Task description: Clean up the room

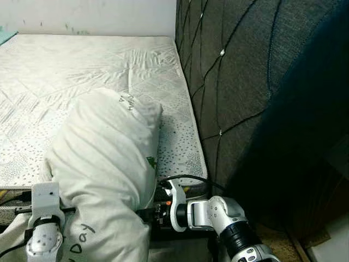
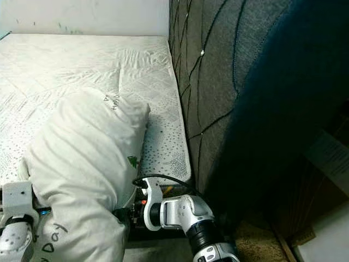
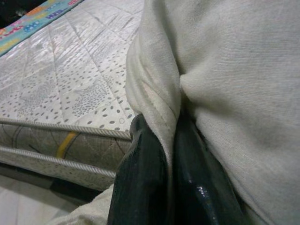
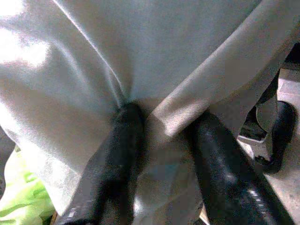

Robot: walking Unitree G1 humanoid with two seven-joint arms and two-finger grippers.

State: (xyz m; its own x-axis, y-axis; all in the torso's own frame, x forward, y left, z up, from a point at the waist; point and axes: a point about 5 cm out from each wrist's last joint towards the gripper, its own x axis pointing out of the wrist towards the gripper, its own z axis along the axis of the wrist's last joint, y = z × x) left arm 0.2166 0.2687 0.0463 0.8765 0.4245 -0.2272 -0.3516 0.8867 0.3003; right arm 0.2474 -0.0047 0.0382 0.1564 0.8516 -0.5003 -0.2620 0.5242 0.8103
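Note:
A big cream pillow (image 1: 106, 164) with grey lettering is held up between my two arms, its far end resting on the bare mattress (image 1: 65, 71). My left gripper (image 3: 171, 136) is shut on a fold of the pillow's left edge. My right gripper (image 4: 161, 126) pinches the pillow fabric between its two black fingers (image 4: 117, 154) at the pillow's right side. Both sets of fingers are hidden behind the pillow in the eye views, where the left wrist (image 1: 43, 218) and right wrist (image 1: 202, 213) show.
A dark quilted headboard (image 1: 240, 82) stands upright along the mattress's right edge. The mattress's near edge with piping (image 3: 61, 126) lies just under the pillow. White wall (image 1: 87, 16) at the back. Floor and brown matting (image 1: 283, 240) at lower right.

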